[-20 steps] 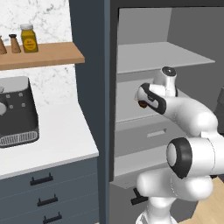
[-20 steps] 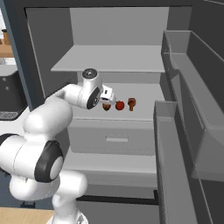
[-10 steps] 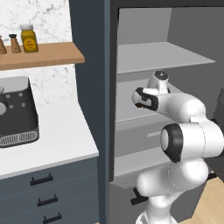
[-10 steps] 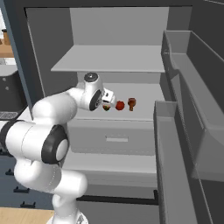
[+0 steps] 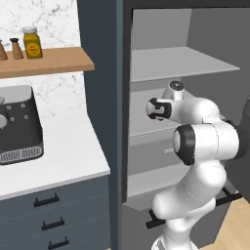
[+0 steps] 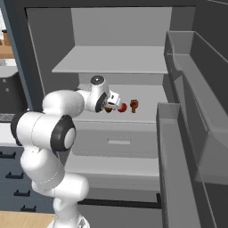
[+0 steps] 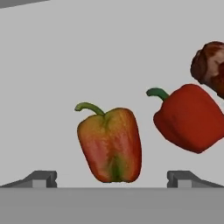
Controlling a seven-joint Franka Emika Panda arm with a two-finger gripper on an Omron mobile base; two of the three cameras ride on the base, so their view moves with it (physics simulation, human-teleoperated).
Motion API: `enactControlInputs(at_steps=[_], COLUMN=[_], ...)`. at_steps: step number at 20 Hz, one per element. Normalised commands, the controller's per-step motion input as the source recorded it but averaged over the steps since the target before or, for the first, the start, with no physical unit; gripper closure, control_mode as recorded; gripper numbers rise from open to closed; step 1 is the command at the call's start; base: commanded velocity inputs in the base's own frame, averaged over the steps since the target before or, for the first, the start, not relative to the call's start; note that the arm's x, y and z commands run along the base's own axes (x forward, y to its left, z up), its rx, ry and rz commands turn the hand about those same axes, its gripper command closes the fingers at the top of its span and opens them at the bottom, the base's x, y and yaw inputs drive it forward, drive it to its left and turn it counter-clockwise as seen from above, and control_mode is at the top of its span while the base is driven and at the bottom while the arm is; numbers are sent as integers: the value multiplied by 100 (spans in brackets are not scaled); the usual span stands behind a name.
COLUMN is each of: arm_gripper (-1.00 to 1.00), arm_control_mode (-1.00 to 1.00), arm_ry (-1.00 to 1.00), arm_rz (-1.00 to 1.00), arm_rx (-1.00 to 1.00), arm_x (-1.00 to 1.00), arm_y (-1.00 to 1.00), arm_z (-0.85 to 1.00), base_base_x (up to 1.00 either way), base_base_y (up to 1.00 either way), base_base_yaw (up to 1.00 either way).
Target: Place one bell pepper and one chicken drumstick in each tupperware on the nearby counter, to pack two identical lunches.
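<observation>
Gripper point(image 7: 112, 179): jaws spread wide, holding nothing, the two dark fingertips point(image 7: 41, 178) standing apart at either side of a bell pepper point(image 7: 110, 144), with no contact to be seen. That bell pepper is mottled red, orange and green with a curled green stem, lying on the pale fridge shelf point(image 6: 147, 95) straight ahead of the hand. Second bell pepper point(image 7: 190, 117): solid glossy red, green stem, just beside the first on its right in the hand view. Chicken drumstick point(image 7: 210, 65): brown, knobbly, partly cut off at the right edge of the hand view, close above the red pepper; whether they touch cannot be told. From the right base view, the gripper point(image 6: 111, 103) reaches into the open fridge at middle-shelf height, near the shelf's front edge; a red pepper point(image 6: 121, 107) and a drumstick point(image 6: 133, 104) sit just past it. Counter point(image 5: 63, 146): white, left of the fridge, carrying a dark appliance point(image 5: 19, 122) by its back edge. Wooden wall shelf point(image 5: 49, 61): holds a yellow jar point(image 5: 32, 43) whose label is too small to read.
</observation>
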Motion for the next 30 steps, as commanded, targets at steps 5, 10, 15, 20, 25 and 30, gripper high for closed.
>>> enactControlInputs(at_steps=[5,10,15,20,25,30], arm_gripper=[-100,-100,100,100,100,100], arm_control_mode=[-100,-100,-100,-100,-100,-100], arm_ry=[0,0,0,0,-2,-24], arm_rz=[0,0,0,0,0,0], arm_rx=[0,0,0,0,1,12], arm_x=[24,14,5,1,-52,-100], arm_y=[-7,0,0,0,-17,-49], arm_z=[-16,-14,-26,-3,-3,48], base_base_x=[0,0,0,0,0,0], base_base_y=[0,0,0,0,0,0], base_base_yaw=[0,0,0,0,0,0])
